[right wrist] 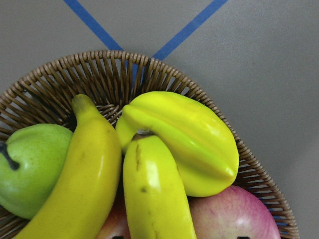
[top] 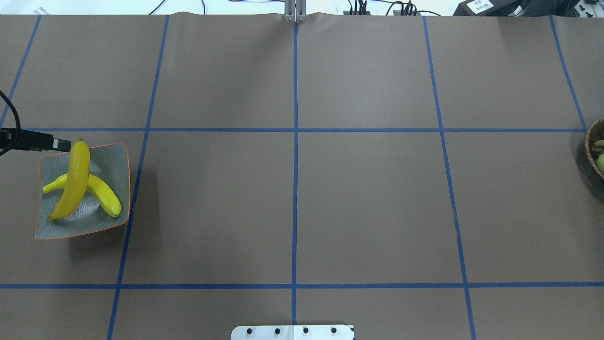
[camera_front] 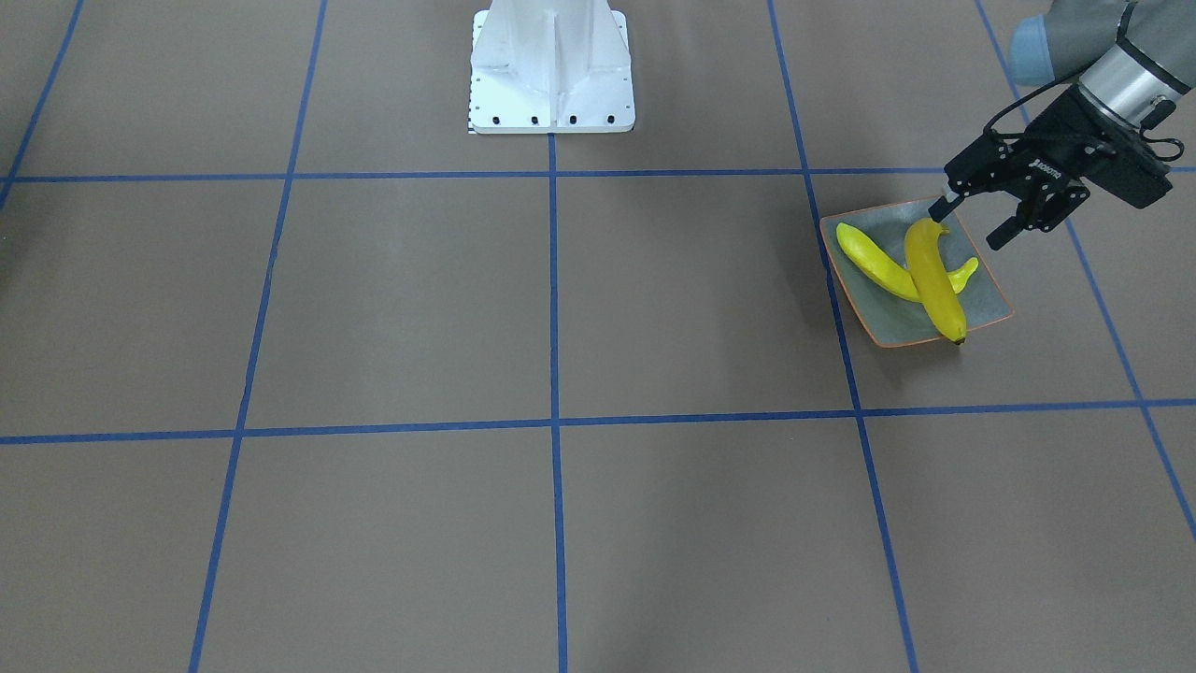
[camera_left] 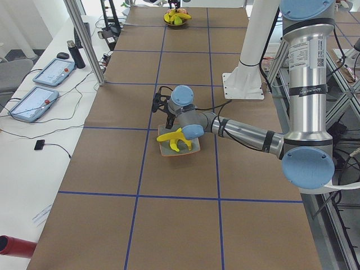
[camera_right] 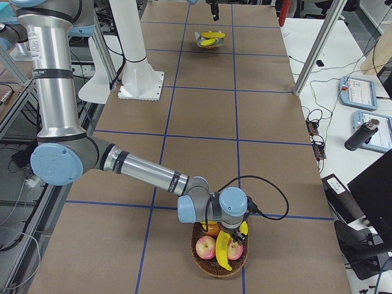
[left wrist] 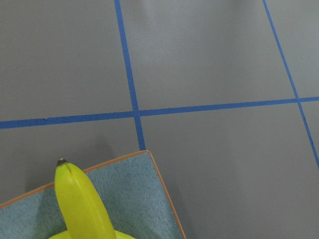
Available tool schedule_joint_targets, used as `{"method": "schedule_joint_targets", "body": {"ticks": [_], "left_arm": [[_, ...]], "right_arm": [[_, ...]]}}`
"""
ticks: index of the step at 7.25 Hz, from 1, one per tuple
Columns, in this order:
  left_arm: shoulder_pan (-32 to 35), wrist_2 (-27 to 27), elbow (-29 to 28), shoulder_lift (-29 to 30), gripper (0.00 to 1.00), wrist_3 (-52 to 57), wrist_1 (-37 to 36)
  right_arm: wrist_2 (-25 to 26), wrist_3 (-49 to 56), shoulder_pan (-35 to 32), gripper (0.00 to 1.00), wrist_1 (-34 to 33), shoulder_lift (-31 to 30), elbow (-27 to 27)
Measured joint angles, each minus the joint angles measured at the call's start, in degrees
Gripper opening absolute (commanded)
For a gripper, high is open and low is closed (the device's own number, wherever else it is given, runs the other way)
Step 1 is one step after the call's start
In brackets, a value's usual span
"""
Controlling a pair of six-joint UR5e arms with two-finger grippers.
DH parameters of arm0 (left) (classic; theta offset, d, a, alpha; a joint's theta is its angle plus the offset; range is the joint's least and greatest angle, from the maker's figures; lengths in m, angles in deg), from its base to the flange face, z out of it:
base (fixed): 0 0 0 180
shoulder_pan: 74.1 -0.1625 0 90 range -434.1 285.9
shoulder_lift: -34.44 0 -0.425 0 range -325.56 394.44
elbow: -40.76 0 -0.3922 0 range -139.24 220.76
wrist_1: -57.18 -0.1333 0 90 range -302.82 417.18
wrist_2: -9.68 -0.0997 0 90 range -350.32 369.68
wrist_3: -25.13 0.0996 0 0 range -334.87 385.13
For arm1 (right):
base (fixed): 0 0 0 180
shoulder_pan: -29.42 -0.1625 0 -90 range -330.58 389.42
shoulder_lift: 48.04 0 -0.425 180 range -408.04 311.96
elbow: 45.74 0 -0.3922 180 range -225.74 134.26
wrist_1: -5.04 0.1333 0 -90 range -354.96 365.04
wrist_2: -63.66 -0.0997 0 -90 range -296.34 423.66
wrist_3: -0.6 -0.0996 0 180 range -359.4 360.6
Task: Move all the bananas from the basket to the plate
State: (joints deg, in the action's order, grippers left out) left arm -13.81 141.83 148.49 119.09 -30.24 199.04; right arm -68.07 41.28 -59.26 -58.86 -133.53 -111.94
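Brown paper covers the table (top: 368,203), ruled into large squares by blue tape (top: 295,189). Two arms work over it, well apart at opposite ends. The left arm (camera_left: 247,134) reaches to the plate, and the right arm (camera_right: 147,174) bends down over the basket. A white sticker on the left arm's upright column and white lettering on its gripper body are too small to read.

The single round wicker basket (right wrist: 99,69) holds two bananas side by side, the outer banana (right wrist: 79,189) and the middle banana (right wrist: 154,194). With them lie one ridged yellow fruit (right wrist: 194,139), one green fruit (right wrist: 30,164) and two red-pink fruits (right wrist: 234,214). The right gripper (camera_right: 228,236) hangs over this fruit, and its fingers stand open, but I cannot tell whether they are moving.

The one square grey-green plate (camera_front: 883,313), thinly rimmed in orange, carries the other two bananas, crossed. The upper banana (camera_front: 934,280) lies over the lower banana (camera_front: 869,260), and its far tip overhangs the rim.

The left gripper (camera_front: 972,221) has its fingers spread wide, grasping nothing. One fingertip is just beside the upper banana's stem end, over the plate's corner.
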Motion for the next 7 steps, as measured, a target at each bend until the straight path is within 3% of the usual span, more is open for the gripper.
{"method": "schedule_joint_targets", "body": {"ticks": [3, 4, 5, 6, 7], "left_arm": [[-0.03, -0.05, -0.05, 0.06, 1.0, 0.0, 0.0], [-0.01, -0.05, -0.06, 0.07, 1.0, 0.0, 0.0], [0.0, -0.05, -0.06, 0.06, 1.0, 0.0, 0.0], [-0.01, -0.05, -0.06, 0.04, 1.0, 0.0, 0.0], [0.0, -0.05, -0.06, 0.03, 1.0, 0.0, 0.0]], "right_arm": [[-0.02, 0.01, 0.22, 0.76, 0.01, -0.31, 0.17], [-0.02, 0.03, 0.38, 0.71, 0.01, -0.45, 0.27], [0.0, 0.05, 0.54, 0.57, 0.01, -0.58, 0.35], [0.04, 0.03, 0.65, 0.21, 0.01, -0.67, 0.4], [0.06, 0.02, 0.74, 0.0, 0.02, -0.68, 0.4]]}}
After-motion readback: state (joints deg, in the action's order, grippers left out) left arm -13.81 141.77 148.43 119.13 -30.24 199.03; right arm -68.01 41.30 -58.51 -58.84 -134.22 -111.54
